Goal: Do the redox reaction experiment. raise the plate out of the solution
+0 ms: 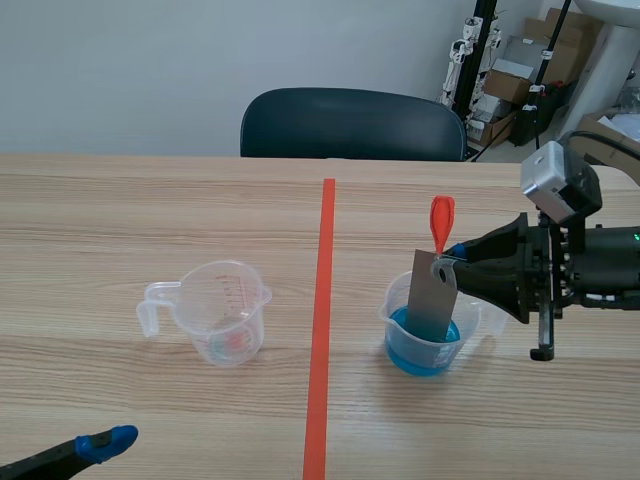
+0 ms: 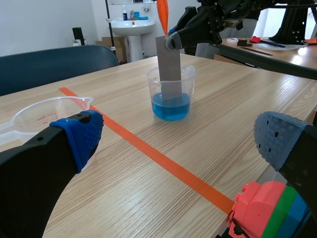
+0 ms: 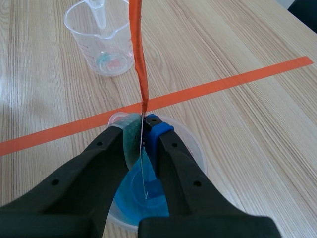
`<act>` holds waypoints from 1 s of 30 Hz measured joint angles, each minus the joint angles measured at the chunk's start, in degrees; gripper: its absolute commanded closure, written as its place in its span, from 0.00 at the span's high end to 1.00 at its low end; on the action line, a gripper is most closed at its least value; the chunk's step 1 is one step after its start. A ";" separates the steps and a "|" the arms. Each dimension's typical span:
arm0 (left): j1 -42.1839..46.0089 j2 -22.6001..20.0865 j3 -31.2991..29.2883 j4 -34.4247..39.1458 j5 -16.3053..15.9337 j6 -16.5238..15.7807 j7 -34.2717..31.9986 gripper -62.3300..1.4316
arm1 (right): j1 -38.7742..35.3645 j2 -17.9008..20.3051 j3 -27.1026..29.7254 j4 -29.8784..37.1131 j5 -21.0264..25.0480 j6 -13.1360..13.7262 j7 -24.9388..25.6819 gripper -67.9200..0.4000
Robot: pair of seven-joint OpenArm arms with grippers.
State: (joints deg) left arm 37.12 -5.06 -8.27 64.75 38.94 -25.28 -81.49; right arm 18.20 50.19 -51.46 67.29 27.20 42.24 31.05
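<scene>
A grey metal plate (image 1: 432, 296) with an orange-red tab (image 1: 441, 222) at its top stands upright in a clear beaker of blue solution (image 1: 424, 338), its lower end still dipping into the liquid. My right gripper (image 1: 449, 258) is shut on the plate's upper edge; in the right wrist view the plate (image 3: 143, 163) shows edge-on between the pads above the blue liquid (image 3: 140, 191). The left wrist view shows the plate (image 2: 169, 67) in the beaker (image 2: 171, 94) far ahead. My left gripper (image 2: 173, 144) is open and empty, raised at the near left corner (image 1: 100, 445).
A clear measuring cup (image 1: 214, 310) with a handle stands left of the orange tape line (image 1: 322, 330). A dark chair (image 1: 352, 124) is behind the table's far edge. A coloured block (image 2: 270, 210) shows by my left gripper's finger in the left wrist view.
</scene>
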 measured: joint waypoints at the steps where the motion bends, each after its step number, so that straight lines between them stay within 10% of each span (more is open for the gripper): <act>1: 0.00 0.00 0.00 0.00 0.00 0.00 0.00 1.00 | 0.00 0.00 0.00 0.00 0.00 0.00 0.00 0.01; 30: 0.00 0.00 0.00 0.00 -1.44 0.00 -0.39 1.00 | -0.13 4.61 0.00 4.98 -0.42 0.00 2.54 0.01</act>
State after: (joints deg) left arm 37.12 -5.06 -8.27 64.75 37.50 -25.28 -81.89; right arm 18.06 54.81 -51.46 72.27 26.79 42.24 33.58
